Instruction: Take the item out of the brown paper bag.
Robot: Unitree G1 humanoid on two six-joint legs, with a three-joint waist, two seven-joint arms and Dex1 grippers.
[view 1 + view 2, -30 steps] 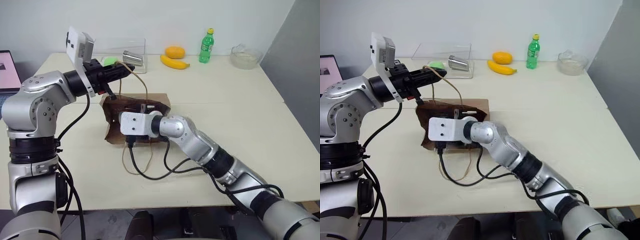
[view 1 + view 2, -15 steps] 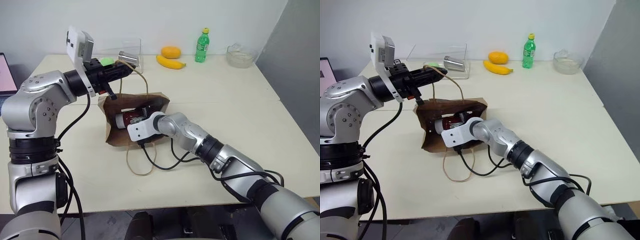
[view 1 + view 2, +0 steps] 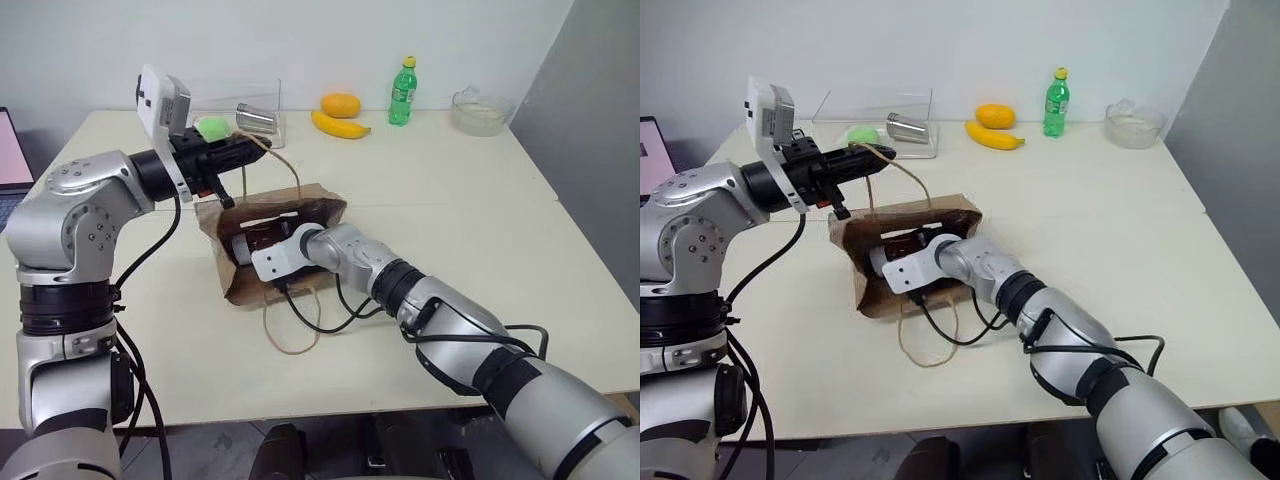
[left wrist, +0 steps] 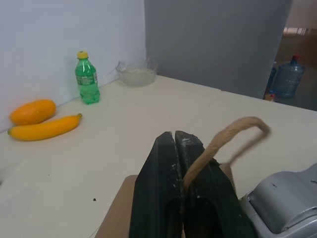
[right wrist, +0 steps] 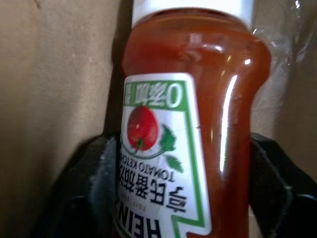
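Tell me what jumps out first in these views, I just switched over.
The brown paper bag lies open at the table's middle, with the right gripper reaching inside, its fingers either side of a red ketchup bottle. The left gripper is shut on the bag's cord handle, holding it up.

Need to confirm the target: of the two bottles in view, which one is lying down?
The red ketchup bottle inside the brown paper bag lies on its side. The green bottle stands upright at the table's far edge.
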